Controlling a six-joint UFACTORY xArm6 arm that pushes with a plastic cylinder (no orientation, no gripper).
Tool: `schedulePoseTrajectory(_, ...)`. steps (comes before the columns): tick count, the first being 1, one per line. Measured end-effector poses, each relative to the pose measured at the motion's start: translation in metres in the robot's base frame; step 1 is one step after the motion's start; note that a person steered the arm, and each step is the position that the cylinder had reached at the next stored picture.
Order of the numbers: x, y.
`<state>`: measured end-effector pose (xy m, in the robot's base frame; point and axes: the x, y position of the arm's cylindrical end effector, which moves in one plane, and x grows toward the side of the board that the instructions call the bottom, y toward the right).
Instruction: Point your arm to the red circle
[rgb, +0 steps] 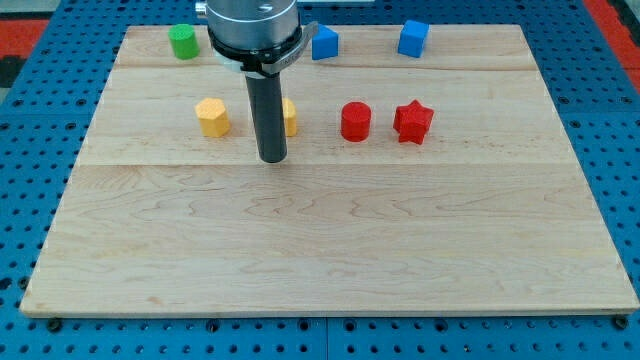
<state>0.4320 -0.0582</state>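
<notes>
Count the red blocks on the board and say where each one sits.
2. The red circle sits in the middle row, to the view's right of my tip. The red star lies just beyond it, further right. None appears hidden.

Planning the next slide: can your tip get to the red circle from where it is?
Probably yes. My tip sits left of the red circle, slightly nearer the view's bottom. A yellow block sits partly behind the rod, but the board between looks free.
</notes>
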Motion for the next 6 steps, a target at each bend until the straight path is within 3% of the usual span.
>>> schedulePoseTrajectory(5,0.004,0.016)
schedulePoseTrajectory(6,0.005,0.064)
